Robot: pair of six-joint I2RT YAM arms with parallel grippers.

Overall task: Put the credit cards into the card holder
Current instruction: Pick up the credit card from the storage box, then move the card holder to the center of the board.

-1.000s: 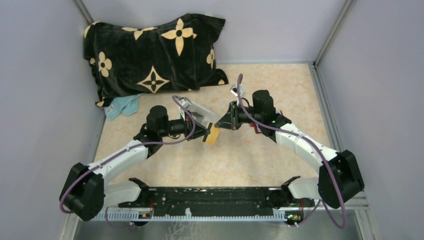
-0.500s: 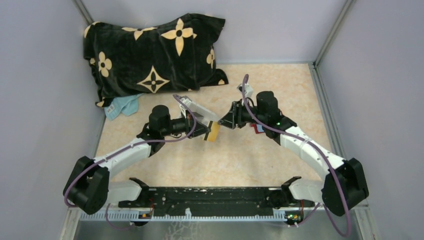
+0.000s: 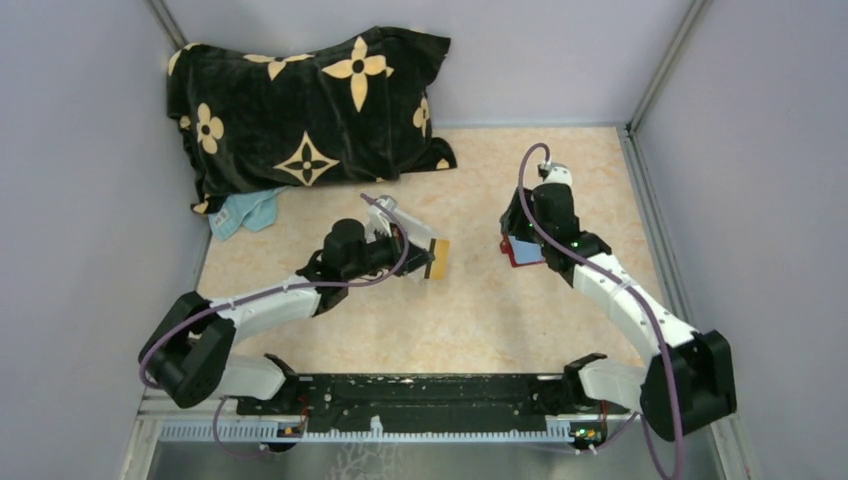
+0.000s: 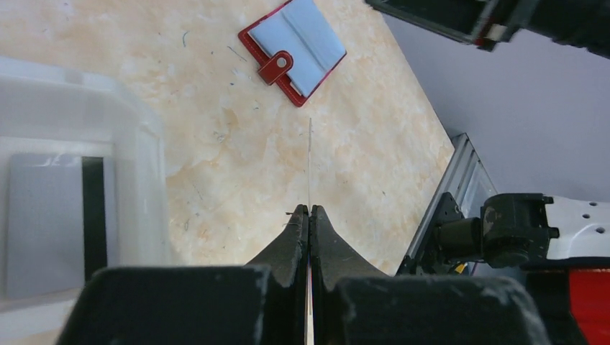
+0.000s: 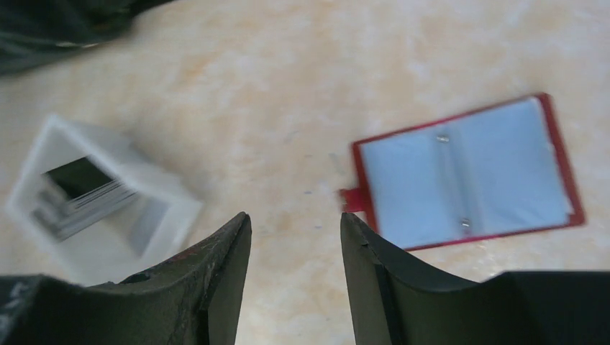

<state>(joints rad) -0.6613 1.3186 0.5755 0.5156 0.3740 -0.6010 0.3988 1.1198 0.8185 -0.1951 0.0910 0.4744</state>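
Overhead, flower-monogrammed black pillow

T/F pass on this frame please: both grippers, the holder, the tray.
1. The left gripper is shut on a tan card. True.
2. The right gripper grips a card. False: its jaws are open with nothing between them.
3. The card holder lies closed. False: it lies open on the table.
4. Cards sit in the white tray. True.
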